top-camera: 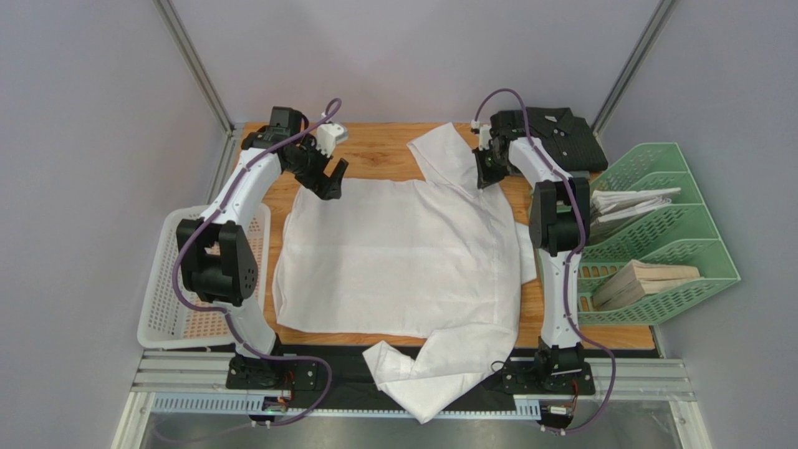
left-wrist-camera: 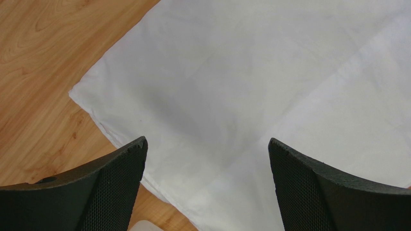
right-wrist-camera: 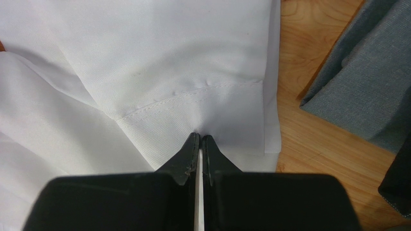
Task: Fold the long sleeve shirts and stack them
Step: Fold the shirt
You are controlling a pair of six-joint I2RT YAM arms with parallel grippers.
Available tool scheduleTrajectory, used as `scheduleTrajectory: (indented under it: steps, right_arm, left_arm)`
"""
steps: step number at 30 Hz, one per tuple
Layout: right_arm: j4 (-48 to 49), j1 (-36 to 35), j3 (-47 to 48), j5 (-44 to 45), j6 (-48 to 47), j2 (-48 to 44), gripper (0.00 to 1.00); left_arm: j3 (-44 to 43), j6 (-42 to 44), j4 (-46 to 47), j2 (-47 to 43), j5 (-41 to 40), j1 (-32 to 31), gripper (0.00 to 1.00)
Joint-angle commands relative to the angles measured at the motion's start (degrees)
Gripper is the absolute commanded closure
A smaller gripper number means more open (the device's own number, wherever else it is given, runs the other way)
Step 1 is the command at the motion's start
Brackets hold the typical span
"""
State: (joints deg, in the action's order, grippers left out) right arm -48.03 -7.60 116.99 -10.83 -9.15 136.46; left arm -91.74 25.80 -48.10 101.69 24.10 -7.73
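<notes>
Wood counter (top-camera: 375,154), grey walls. I see the white shirt (top-camera: 403,253) spread centre-frame and the dark shirt (top-camera: 562,136) folded upper right. The left gripper (top-camera: 332,181) gapes wide above the white shirt's corner, and the right gripper (right-wrist-camera: 200,138) pinches its cuff. Green rack (top-camera: 688,201) right, basket (top-camera: 164,327) left.

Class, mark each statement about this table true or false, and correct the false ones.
1. The white shirt lies spread on the table. True.
2. The dark shirt lies on the white shirt. False: it sits folded at the table's far right corner.
3. The left fingers are open. True.
4. The right fingers are open and empty. False: they are shut on the white shirt.
</notes>
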Motion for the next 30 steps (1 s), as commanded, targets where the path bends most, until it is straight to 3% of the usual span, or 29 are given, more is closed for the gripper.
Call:
scheduleTrajectory:
  steps: [1, 8, 17, 24, 30]
  right_arm:
    - [1.3, -0.8, -0.4, 2.4, -2.0, -2.0, 1.0]
    - [-1.7, -0.8, 4.3, 1.6, -2.5, -8.7, 1.0]
    - [-1.5, -0.8, 9.3, -3.0, -0.2, -15.2, 1.0]
    - [-0.6, -0.8, 10.6, -8.2, 4.0, -19.2, 1.0]
    - [5.5, -0.8, 11.2, -10.9, 8.8, -26.7, 1.0]
  left_arm:
    - [-0.6, -0.3, 0.9, 0.4, 0.3, 0.3, 0.01]
    - [-4.4, 0.6, 0.5, 3.8, -1.2, 0.7, 0.01]
    - [-21.9, 8.7, -8.9, 18.7, -3.8, 2.3, 0.01]
    - [-32.9, 19.9, -13.2, 27.9, -6.0, 2.3, 0.11]
    - [-34.6, 26.2, -10.7, 32.0, -7.7, 2.3, 0.18]
